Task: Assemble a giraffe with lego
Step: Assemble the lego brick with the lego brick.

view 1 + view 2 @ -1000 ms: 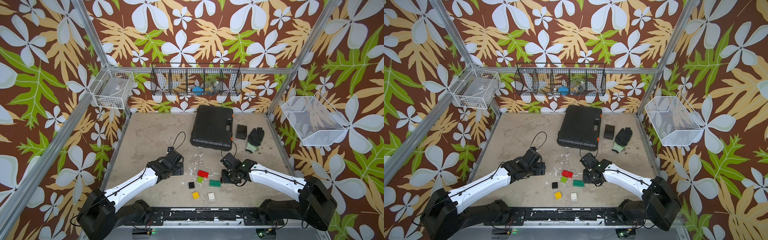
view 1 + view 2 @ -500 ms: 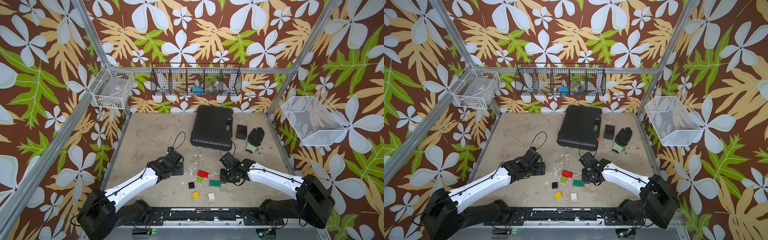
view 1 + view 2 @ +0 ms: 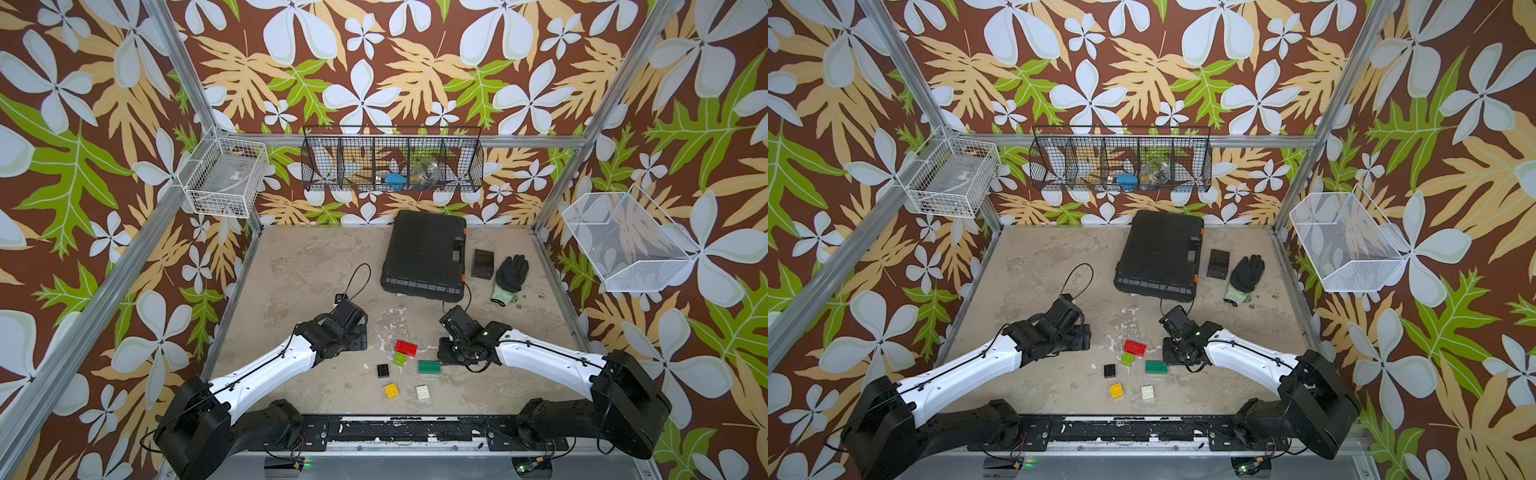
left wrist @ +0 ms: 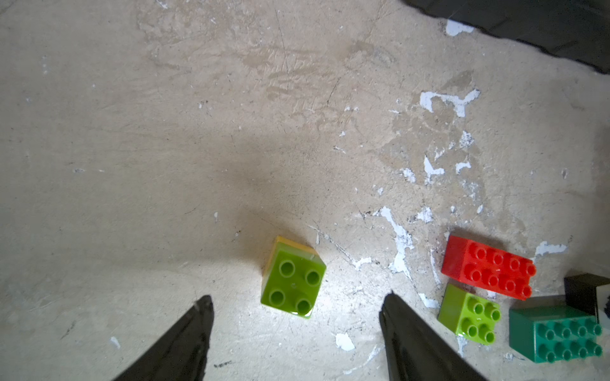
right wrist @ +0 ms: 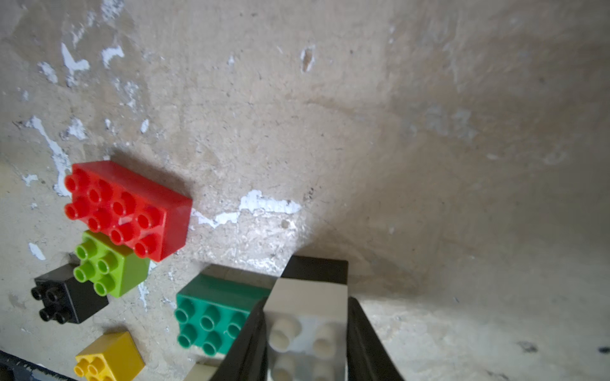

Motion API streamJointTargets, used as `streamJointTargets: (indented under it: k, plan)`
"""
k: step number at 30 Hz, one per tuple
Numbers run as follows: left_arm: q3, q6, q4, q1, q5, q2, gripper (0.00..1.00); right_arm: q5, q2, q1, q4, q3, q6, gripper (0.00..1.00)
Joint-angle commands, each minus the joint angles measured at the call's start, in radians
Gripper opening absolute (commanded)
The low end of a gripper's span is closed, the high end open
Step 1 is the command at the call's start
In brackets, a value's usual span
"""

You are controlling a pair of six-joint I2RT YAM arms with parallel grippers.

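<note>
A: So, what has the right gripper got?
B: It is clamped on a white brick with a black brick joined behind it, just beside the dark green brick.
A: And the left gripper?
B: Spread wide, holding nothing. A lime-on-yellow pair sits on the table between its fingertips. The left arm and right arm both reach forward, low, wrists bent down.

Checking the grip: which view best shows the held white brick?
Right wrist: the white brick fills the gap between the jaws. Left wrist shows a sliver; in both top views the right gripper hides it.
</note>
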Motion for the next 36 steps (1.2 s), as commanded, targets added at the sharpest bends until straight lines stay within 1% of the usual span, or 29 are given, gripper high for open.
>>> streamJointTargets:
  k: [1,10,13,16,19,20,21,24,27,30,32,34,36]
  plan:
    - [0.006,0.000,-0.012,0.001,-0.001,0.001,0.83,0.033,0.043,-0.004,-0.090,-0.053,-0.031,0.17]
    - [0.020,0.001,-0.020,0.001,-0.005,0.000,0.83,0.120,0.160,-0.004,-0.105,-0.013,-0.114,0.18]
    - [0.040,-0.001,-0.037,0.001,-0.012,-0.007,0.84,0.122,0.165,-0.006,-0.115,0.028,-0.129,0.21]
    - [0.061,-0.002,-0.052,0.000,-0.012,-0.017,0.88,0.130,0.142,-0.006,-0.134,0.062,-0.136,0.26]
    - [0.081,-0.008,-0.064,0.001,0.002,-0.027,0.90,0.133,0.100,-0.007,-0.151,0.083,-0.134,0.37]
    - [0.088,-0.009,-0.069,0.000,0.007,-0.030,0.90,0.133,0.084,-0.006,-0.155,0.092,-0.129,0.43]
    - [0.094,-0.011,-0.072,0.000,0.012,-0.032,0.91,0.136,0.066,-0.006,-0.160,0.104,-0.128,0.50]
    - [0.111,-0.013,-0.084,0.001,0.023,-0.034,0.92,0.142,0.031,-0.012,-0.168,0.160,-0.129,0.65]
    - [0.130,-0.006,-0.101,0.000,0.029,-0.033,0.94,0.145,0.025,-0.015,-0.172,0.220,-0.133,0.75]
    - [0.159,0.007,-0.117,0.000,0.056,-0.023,0.95,0.135,0.017,-0.015,-0.177,0.252,-0.129,0.82]
    - [0.176,0.010,-0.117,-0.010,0.082,-0.016,0.96,0.121,-0.007,-0.021,-0.184,0.246,-0.121,0.84]
    - [0.197,0.010,-0.117,-0.044,0.087,0.002,0.96,0.106,-0.066,-0.033,-0.201,0.216,-0.112,0.86]
    - [0.219,-0.001,-0.115,-0.094,0.102,0.038,0.96,0.081,-0.158,-0.054,-0.217,0.152,-0.108,0.88]
